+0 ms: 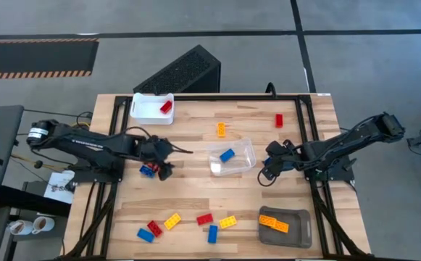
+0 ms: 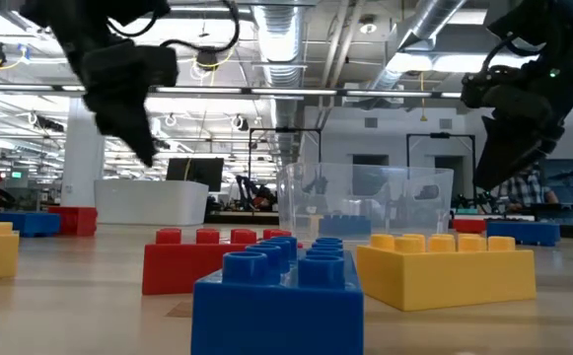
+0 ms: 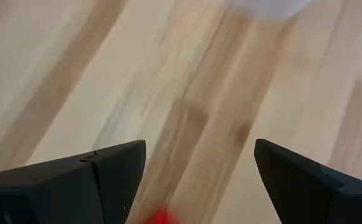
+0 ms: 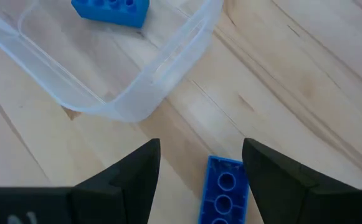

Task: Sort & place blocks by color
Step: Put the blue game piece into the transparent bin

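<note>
- Blue block (image 4: 223, 190): lies on the counter (image 1: 196, 203) between the right hand's (image 4: 199, 180) wide-open fingers, just beside the clear tray (image 1: 232, 157).
- Clear tray: at the counter's middle, holding one blue block (image 1: 227, 154).
- Left hand (image 1: 163, 168): fingers wide, holding nothing, well to the left of the clear tray, above a red and blue block (image 1: 147, 170).
- Remaining blocks: scattered around the clear tray.

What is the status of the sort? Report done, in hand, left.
Done: one red block in the white tray, one blue block in the clear tray, orange blocks in the grey tray.
In hand: the open right pincer straddles a blue block beside the clear tray; the left pincer is open, empty.
Left: most blocks, including the near-edge cluster, remain loose.
</note>
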`<state>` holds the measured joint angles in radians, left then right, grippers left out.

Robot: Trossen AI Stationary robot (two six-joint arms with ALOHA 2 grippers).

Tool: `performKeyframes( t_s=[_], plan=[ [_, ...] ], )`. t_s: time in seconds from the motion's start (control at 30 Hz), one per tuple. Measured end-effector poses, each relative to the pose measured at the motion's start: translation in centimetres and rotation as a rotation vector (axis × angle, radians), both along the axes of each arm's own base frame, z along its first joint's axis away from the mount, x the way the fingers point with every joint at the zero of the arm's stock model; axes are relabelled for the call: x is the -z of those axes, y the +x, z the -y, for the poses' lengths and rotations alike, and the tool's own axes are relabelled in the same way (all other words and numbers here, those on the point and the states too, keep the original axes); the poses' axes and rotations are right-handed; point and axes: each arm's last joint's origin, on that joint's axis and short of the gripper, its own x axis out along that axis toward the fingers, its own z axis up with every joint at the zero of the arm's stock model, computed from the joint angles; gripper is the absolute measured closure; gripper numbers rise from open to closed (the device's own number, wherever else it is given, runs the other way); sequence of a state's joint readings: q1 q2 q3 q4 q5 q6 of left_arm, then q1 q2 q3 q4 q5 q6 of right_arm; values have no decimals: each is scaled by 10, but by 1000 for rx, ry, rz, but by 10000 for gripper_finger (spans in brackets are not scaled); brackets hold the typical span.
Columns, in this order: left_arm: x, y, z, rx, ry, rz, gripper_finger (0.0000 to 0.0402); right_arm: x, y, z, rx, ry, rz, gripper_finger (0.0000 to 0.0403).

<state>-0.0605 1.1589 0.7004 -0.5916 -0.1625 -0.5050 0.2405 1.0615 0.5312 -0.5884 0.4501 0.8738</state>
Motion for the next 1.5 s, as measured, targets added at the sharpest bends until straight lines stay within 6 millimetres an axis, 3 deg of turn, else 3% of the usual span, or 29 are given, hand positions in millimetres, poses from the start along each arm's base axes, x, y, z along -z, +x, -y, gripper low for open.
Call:
performKeyframes(
  t_s=[0.23,0.4,0.83,1.03,1.27,1.5],
  plan=[
    [15,-29,17,-103,-106,-270,118,0,0,0,-4,7,-2,153],
    [21,-45,28,-151,-71,-379,118,0,0,-1,-12,21,-6,153],
    [21,-43,31,-151,-25,-349,118,0,0,-1,-23,17,-7,153],
    [29,-37,30,-50,94,-397,118,0,1,-1,-41,6,-7,153],
    [46,-31,38,107,96,-518,118,0,1,-1,-47,4,-8,153],
    [48,-31,44,182,118,-526,118,0,1,-1,-68,-11,-10,153]
  ],
)
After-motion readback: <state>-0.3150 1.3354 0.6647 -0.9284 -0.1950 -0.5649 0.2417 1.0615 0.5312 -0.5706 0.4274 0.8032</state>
